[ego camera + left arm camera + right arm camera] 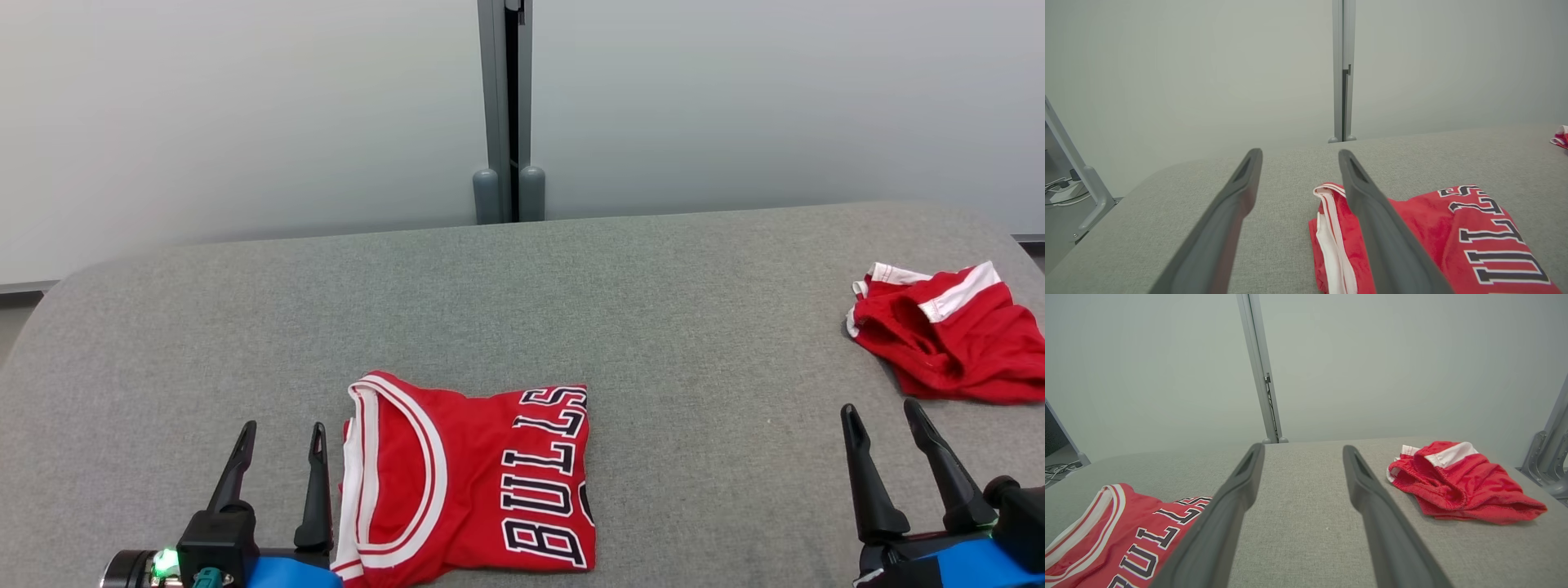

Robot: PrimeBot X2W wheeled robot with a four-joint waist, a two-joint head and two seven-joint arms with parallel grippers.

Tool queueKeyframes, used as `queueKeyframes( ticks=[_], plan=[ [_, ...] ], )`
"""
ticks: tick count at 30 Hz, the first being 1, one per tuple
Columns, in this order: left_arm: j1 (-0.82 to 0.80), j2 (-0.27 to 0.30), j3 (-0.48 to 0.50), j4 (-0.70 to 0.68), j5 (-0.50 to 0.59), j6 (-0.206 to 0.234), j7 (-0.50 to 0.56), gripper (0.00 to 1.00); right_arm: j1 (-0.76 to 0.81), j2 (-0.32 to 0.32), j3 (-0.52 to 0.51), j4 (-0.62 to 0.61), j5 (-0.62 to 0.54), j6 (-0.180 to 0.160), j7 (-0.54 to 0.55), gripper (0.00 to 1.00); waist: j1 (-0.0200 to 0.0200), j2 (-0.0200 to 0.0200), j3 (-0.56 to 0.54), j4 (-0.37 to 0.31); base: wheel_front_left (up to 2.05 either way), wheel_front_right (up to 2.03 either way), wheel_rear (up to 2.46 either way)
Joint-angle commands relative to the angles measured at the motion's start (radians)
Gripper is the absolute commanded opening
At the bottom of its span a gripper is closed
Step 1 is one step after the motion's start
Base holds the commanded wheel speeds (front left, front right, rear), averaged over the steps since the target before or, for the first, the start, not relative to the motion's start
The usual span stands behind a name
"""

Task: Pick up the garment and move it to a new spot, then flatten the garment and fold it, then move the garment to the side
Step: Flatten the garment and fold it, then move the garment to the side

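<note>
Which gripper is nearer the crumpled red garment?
Right. The right gripper hangs open just short of the crumpled red garment, not touching; the left gripper is far off, open beside the folded jersey.

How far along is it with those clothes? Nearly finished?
Partly done, by the look of it: the red Bulls jersey lies folded into a neat rectangle on the grey table. In hand: nothing; the left gripper, just beside the jersey, and the right gripper both stand open and empty. Left: perhaps shifting the jersey further aside, and the red shorts lie crumpled at the table's right.
</note>
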Motion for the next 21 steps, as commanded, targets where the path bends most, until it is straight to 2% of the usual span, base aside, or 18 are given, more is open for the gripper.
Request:
queueKeyframes(
  ticks=[1,21],
  plan=[
    [0.012,0.006,-0.005,0.002,-0.004,0.004,0.007,1.0,0.023,0.007,-0.004,-0.016,-0.01,0.001,0.009,1.0,0.0002,0.0002,-0.012,-0.006,0.0,0.0,0.0],
    [-0.008,0.024,-0.007,0.031,-0.018,0.011,0.024,1.0,0.055,0.035,-0.027,-0.057,-0.028,0.001,0.07,1.0,0.0002,0.0002,-0.018,0.005,0.0,0.0,0.0]
  ],
)
